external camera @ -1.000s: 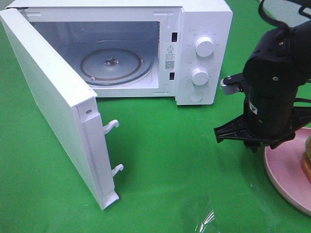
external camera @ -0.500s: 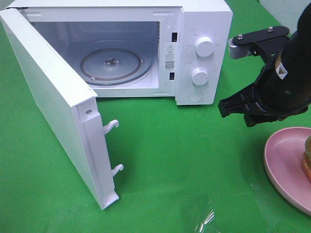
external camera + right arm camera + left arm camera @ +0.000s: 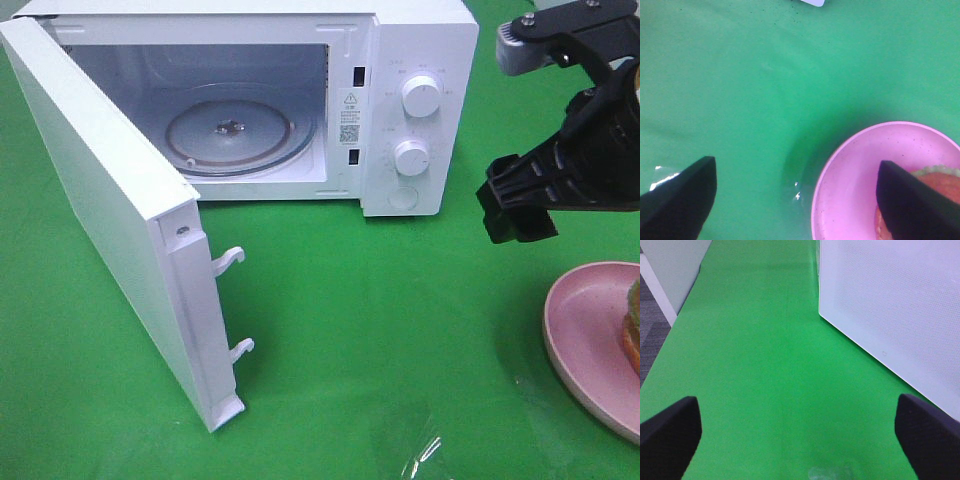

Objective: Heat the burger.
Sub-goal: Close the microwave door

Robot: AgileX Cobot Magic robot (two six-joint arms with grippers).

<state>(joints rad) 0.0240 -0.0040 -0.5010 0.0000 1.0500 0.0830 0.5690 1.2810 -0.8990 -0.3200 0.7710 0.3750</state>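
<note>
Gaping microwave door [image 3: 120,220] beside cavity

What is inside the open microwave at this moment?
Inside the microwave only the round glass turntable is visible, with nothing on it. The burger sits on the pink plate outside. The open door covers the cavity's left wall, so that part cannot be checked.

A bright green cloth [image 3: 380,320] covers the worktop edge to edge, evenly lit with soft glare near its front edge. Past its side edge, grey carpet floor [image 3: 649,325] and a pale panel [image 3: 675,265] show.
</note>
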